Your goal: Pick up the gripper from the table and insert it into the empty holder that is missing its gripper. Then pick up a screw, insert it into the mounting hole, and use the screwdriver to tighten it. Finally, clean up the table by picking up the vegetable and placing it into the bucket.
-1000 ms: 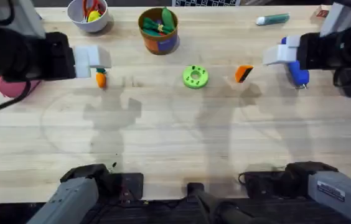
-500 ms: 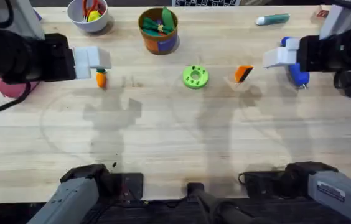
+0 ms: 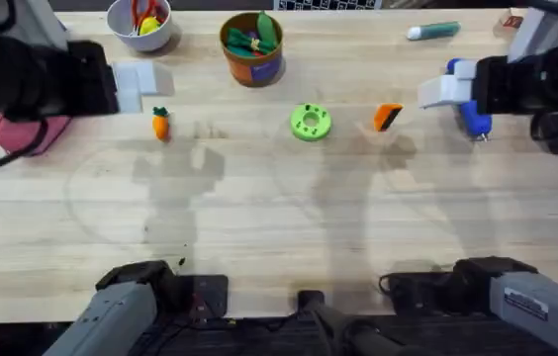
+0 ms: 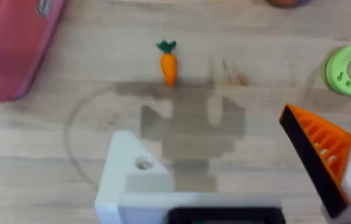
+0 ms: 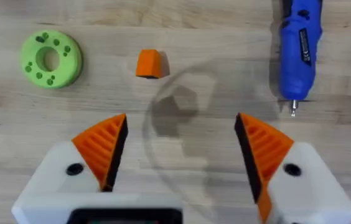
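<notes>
The little orange gripper [image 5: 149, 63] lies on the worktop [image 3: 279, 218], just ahead of the right pincer [image 5: 178, 146]. That pincer is wide open and holds nothing.

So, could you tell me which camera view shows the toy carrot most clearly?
The left wrist view: the vegetable lies unobstructed on the table, green top distinct. The overhead view shows it small, beside the left gripper.
</notes>
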